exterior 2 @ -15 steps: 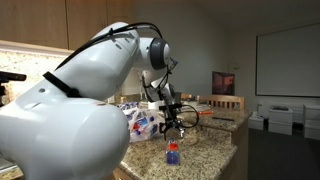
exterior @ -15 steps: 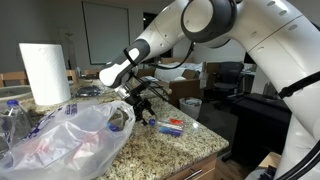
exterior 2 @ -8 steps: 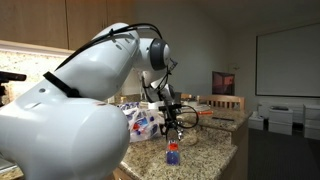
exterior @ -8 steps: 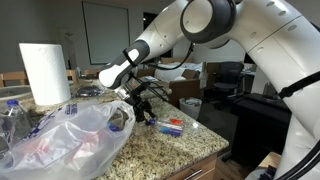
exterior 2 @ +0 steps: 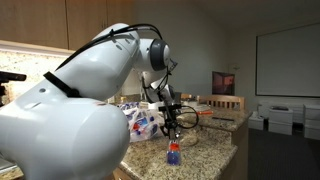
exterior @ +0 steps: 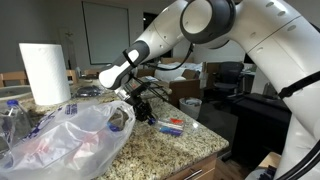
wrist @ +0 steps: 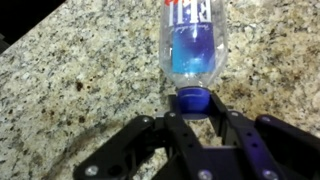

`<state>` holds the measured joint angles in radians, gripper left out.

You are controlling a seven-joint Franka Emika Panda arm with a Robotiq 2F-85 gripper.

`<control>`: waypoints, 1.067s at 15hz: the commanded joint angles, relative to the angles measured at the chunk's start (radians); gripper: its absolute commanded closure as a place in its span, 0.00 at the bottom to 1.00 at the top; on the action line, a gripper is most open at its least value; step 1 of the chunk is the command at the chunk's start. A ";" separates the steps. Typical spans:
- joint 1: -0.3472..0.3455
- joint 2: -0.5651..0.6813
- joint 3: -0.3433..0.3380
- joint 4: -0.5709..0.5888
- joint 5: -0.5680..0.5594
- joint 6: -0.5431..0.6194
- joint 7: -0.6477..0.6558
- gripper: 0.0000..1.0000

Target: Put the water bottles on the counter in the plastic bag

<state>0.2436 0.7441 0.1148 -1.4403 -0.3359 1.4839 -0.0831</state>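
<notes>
The white Panda arm (exterior: 215, 25) fills the upper right of an exterior view and reaches down and across to the middle of the scene. In an exterior view from behind (exterior 2: 70, 110) its body blocks most of the left foreground.

Under it lies the speckled granite surface (exterior: 175, 155), polished, with a thick edge. On the near end of the surface, the crinkled translucent plastic bag (exterior: 70, 135) is spread out wide, with its mouth turned toward the arm. In an exterior view it shows past the arm as a pale heap with blue print (exterior 2: 140, 122). A white paper towel roll (exterior: 45, 72) stands upright behind the bag.

The pincer (exterior: 146, 110) hangs low over the surface, just beside the bag's mouth, with its fingers closed on a bottle's blue cap. In the wrist view the pincer (wrist: 196, 116) comes in from the bottom, its dark fingers (wrist: 222, 118) standing to either side of the cap.

One water bottle (exterior: 172, 126) lies on its side on the bare granite, outside the bag and near the pincer. It also shows just below the pincer in an exterior view (exterior 2: 173, 152). The wrist view shows its clear body and blue-and-red label (wrist: 193, 45).

Its blue cap (wrist: 192, 97) is held between the fingertips, right at their ends.

At the bag's far end a second bottle (exterior: 12, 115) with a blue cap stands upright. Whether it is inside the bag or behind it is unclear.
</notes>
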 commanded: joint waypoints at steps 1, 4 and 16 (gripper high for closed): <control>0.008 -0.003 -0.009 0.021 -0.021 -0.036 -0.025 0.87; -0.005 -0.039 -0.019 0.025 -0.011 -0.016 0.001 0.87; -0.157 -0.465 -0.036 0.003 0.403 -0.008 0.119 0.87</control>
<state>0.1213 0.4021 0.0730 -1.3402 -0.0459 1.4559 -0.0248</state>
